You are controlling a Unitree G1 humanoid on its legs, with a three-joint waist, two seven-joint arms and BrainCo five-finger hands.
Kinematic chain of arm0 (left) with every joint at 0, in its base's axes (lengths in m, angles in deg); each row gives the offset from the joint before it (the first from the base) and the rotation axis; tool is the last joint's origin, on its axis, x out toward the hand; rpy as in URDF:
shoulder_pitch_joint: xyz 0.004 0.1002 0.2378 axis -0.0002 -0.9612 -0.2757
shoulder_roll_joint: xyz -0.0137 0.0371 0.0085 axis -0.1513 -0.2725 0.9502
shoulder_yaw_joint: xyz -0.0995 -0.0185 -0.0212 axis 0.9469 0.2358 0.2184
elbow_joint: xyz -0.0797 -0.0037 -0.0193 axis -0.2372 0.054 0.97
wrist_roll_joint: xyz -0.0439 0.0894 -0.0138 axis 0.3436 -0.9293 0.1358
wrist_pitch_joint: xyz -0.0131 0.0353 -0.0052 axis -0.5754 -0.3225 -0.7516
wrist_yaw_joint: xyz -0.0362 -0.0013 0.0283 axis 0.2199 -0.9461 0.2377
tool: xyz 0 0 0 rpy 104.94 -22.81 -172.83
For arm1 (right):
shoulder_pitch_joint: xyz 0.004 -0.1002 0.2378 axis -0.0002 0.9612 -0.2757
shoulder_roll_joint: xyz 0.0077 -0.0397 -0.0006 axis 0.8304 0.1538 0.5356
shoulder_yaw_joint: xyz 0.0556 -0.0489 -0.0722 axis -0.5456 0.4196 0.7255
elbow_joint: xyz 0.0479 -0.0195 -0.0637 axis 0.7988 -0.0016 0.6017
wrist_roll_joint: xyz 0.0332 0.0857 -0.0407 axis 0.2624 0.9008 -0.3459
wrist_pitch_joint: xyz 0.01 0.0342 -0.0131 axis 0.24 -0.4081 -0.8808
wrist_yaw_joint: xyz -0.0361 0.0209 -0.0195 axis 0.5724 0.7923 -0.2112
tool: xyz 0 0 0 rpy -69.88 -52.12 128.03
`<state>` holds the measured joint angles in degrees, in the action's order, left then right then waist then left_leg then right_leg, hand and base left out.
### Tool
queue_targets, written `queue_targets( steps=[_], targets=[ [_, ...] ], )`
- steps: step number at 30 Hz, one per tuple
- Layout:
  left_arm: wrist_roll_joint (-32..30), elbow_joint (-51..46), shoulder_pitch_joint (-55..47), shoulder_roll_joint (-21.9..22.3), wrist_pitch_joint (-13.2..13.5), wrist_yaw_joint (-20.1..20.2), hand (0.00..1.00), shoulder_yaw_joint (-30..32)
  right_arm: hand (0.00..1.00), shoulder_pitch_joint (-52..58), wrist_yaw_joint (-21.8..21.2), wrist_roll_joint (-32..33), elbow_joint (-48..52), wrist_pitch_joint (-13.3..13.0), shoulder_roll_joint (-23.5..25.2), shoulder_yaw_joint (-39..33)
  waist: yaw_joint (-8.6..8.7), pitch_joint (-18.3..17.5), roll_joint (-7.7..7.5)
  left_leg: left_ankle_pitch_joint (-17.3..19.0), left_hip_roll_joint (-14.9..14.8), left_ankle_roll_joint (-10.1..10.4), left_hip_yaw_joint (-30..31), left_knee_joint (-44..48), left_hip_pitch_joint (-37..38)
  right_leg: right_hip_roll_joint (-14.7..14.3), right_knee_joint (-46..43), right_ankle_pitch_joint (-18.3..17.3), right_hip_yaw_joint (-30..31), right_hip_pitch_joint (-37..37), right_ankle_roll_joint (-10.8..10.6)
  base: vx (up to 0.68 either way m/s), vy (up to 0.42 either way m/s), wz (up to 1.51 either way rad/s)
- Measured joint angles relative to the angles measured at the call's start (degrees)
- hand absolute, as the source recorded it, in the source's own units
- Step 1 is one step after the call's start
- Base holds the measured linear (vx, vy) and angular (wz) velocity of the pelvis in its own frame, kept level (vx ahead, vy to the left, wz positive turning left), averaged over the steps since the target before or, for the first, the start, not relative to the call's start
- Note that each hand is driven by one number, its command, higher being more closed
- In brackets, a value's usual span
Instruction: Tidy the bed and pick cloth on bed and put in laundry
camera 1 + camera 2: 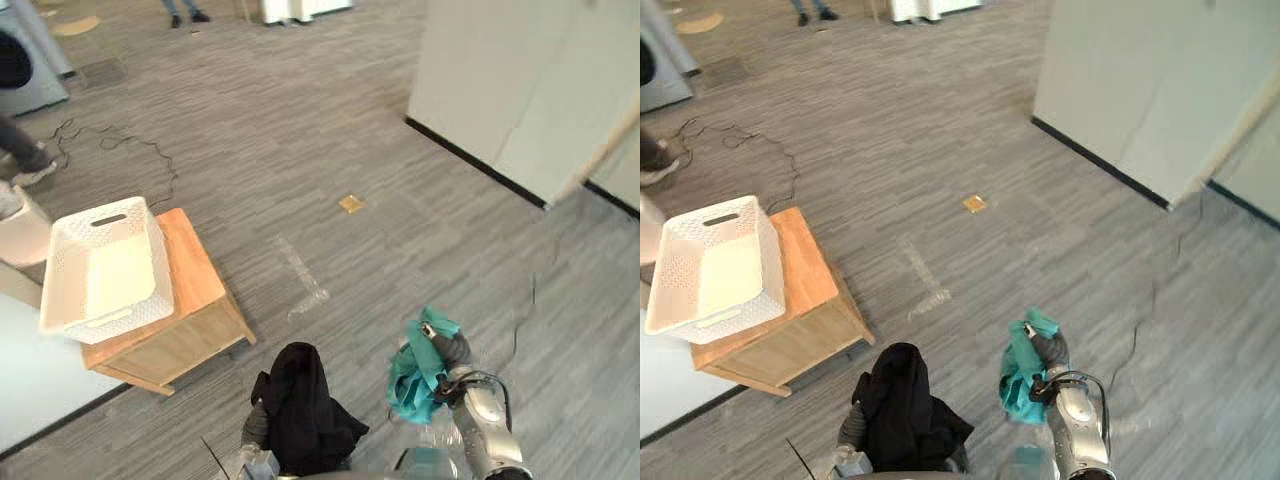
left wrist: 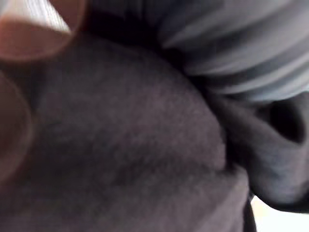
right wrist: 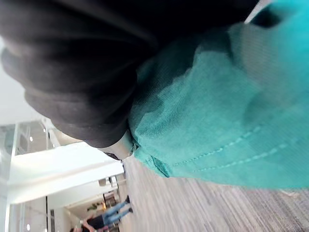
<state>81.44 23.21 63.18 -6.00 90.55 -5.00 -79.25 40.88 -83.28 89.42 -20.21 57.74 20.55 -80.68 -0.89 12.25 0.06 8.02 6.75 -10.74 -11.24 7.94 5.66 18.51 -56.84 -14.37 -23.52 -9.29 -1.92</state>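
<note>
A black cloth (image 1: pixel 303 408) hangs in a heap over my left hand at the bottom middle of the left eye view; up close it covers the hand (image 2: pixel 12 29), hiding the fingers. My right hand (image 1: pixel 452 350) is held up to its right, fingers curled into a teal cloth (image 1: pixel 418 372) that dangles from it above the carpet. The same teal cloth (image 3: pixel 227 121) bunches against the dark cover in the right wrist view. A white perforated laundry basket (image 1: pixel 105 272) stands empty on a low wooden table (image 1: pixel 205 290), ahead and to the left of both hands.
A white surface (image 1: pixel 30 375) lies low at the left, beside the table. A white partition wall (image 1: pixel 510 80) rises ahead on the right. A person's shoe (image 1: pixel 30 172) shows at the left edge, another person's feet (image 1: pixel 186 16) far ahead. A brass floor plate (image 1: pixel 350 204) is set in the carpet.
</note>
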Motion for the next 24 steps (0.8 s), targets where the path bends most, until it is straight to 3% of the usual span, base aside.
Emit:
queue_targets(
  steps=[2, 4, 5, 7, 8, 10, 11, 12, 13, 14, 16, 18, 22, 23, 24],
  targets=[
    [0.0, -1.9, 0.8, -0.3, -1.9, 0.1, 1.0, 0.2, 1.0, 3.7, -3.1, 2.7, 0.2, -3.4, 0.5, -3.9, 0.7, 0.2, 0.39, 1.5, -1.4, 2.5, 6.2, -0.1, 2.5, -2.4, 18.0, 0.4, 2.5, -2.6, -1.7, 0.61, -0.334, 1.94],
    [0.2, -2.3, 0.8, -1.3, -2.4, 0.0, 1.0, 0.1, 1.0, 8.2, -6.5, 4.0, 1.2, -7.6, 1.7, -5.6, 0.7, 0.1, 0.1, 3.6, -2.9, 5.9, 10.2, -0.3, 5.4, -4.9, 43.0, 8.2, 7.8, -3.4, -4.5, 0.46, -0.366, 1.38],
    [0.5, -2.4, 0.7, -2.1, -2.5, -0.1, 1.0, 0.1, 1.0, 10.1, -7.4, 4.0, 2.9, -8.3, 2.0, -5.1, 0.59, 0.1, -0.42, 5.0, -3.4, 7.4, 10.7, 0.2, 6.4, -5.4, 47.9, 10.9, 10.7, -3.7, -5.5, 0.56, -0.574, 1.12],
    [1.3, -2.7, -1.5, -3.9, -2.4, -0.2, 1.0, 0.0, 1.0, 15.1, -8.7, 4.3, 9.3, -9.4, 2.6, -2.4, 1.96, -0.1, -0.82, 12.8, -4.9, 8.5, 13.2, 3.7, 9.0, -5.5, 46.6, 11.5, 17.7, -5.4, -5.7, 0.49, -0.606, 1.06],
    [1.9, -3.0, -2.8, -3.8, -2.6, -0.7, 1.0, 0.2, 1.0, 16.0, -9.0, 4.2, 10.6, -9.3, 2.3, -1.1, 1.97, -1.1, -1.31, 15.7, -5.8, 9.1, 14.0, 5.2, 10.2, -5.6, 42.1, 14.5, 19.0, -6.9, -5.2, 0.48, -0.594, 0.66],
    [2.3, -3.7, -6.6, -1.8, -2.8, -1.1, 1.0, 1.3, 1.0, 17.1, -9.0, 4.1, 11.2, -9.4, 2.0, 0.1, 1.37, -3.1, 0.9, 18.0, -9.9, 11.4, 13.9, 12.3, 10.4, -8.5, 32.8, 14.2, 16.2, -7.9, -4.7, 0.44, -0.512, 0.32],
    [3.4, -3.9, -7.8, 0.8, -2.4, -0.9, 1.0, 1.7, 1.0, 17.2, -9.1, 3.8, 11.3, -9.6, 1.5, 1.1, 1.68, -3.0, 2.48, 15.8, -12.8, 12.7, 12.5, 25.2, 4.6, -9.4, 31.4, 11.4, 14.2, -6.7, -3.3, 0.44, -0.515, 0.33],
    [3.9, -4.3, -8.1, 2.0, -1.6, -0.7, 1.0, 1.7, 1.0, 17.1, -9.2, 3.7, 11.5, -9.9, 0.9, 1.2, 1.78, -2.9, 3.02, 12.8, -14.2, 13.1, 11.9, 31.6, 1.4, -10.1, 31.7, 10.7, 13.3, -5.6, -2.3, 0.5, -0.588, 0.41],
    [4.2, -4.9, -8.4, 3.5, -0.6, 0.0, 1.0, 2.0, 1.0, 17.3, -9.7, 2.8, 12.3, -9.9, 0.3, 2.1, 1.46, -2.6, 3.91, 6.4, -17.7, 14.6, 9.5, 42.6, -4.2, -10.8, 33.1, 9.9, 11.3, -2.6, -1.0, 0.48, -0.559, 0.66],
    [4.1, -5.0, -8.1, 4.1, 0.1, 0.6, 1.0, 2.0, 1.0, 17.1, -10.3, 2.0, 12.5, -10.1, -0.1, 2.7, 1.68, -2.3, 4.52, 6.2, -20.3, 15.0, 6.8, 49.9, -8.4, -11.2, 35.0, 8.9, 9.1, 1.3, -0.1, 0.41, -0.439, 0.78],
    [4.0, -5.2, -7.7, 4.2, 0.7, 0.5, 1.0, 2.0, 1.0, 17.1, -11.4, 1.2, 12.1, -11.0, -0.8, 2.5, 1.44, -1.8, 4.54, 6.9, -20.6, 13.8, 4.0, 53.9, -13.0, -11.4, 39.2, 6.8, 6.2, 8.2, 0.9, 0.36, -0.348, 0.78],
    [4.3, -5.7, -7.7, 3.8, 0.7, 0.6, 1.0, 2.1, 1.0, 17.0, -11.5, 0.5, 12.0, -12.7, -2.3, 2.6, 0.46, -1.7, 4.48, 7.7, -19.3, 12.6, -0.9, 49.9, -16.4, -11.2, 43.3, 5.7, 3.6, 13.8, 0.4, 0.34, -0.264, 0.61],
    [5.2, -7.2, -8.2, 3.6, 0.4, 0.5, 1.0, 2.1, 1.0, 16.2, -11.2, 0.6, 12.7, -13.0, -4.5, 2.6, 0.11, -2.0, 4.34, 7.1, -15.6, 12.7, -22.4, 18.4, -17.1, -11.1, 50.8, 4.2, -3.6, 21.7, -2.0, 0.36, -0.112, 0.59],
    [5.3, -7.3, -8.2, 3.5, 0.4, 0.4, 1.0, 2.1, 1.0, 16.1, -11.2, 0.6, 12.8, -13.0, -4.6, 2.6, 0.04, -2.1, 4.47, 7.2, -15.6, 12.6, -25.4, 15.3, -17.2, -11.5, 51.1, 3.6, -4.3, 22.4, -2.9, 0.42, -0.058, 0.47],
    [5.3, -7.0, -8.3, 3.1, 0.2, 0.3, 1.0, 2.2, 1.0, 15.5, -10.6, 0.5, 13.0, -12.5, -4.6, 2.8, -0.83, -2.7, 3.63, 4.2, -15.1, 6.5, -27.1, 14.2, -17.9, -11.5, 50.2, 1.0, -4.9, 23.5, -4.4, 0.45, -0.051, 0.29]
  ],
)
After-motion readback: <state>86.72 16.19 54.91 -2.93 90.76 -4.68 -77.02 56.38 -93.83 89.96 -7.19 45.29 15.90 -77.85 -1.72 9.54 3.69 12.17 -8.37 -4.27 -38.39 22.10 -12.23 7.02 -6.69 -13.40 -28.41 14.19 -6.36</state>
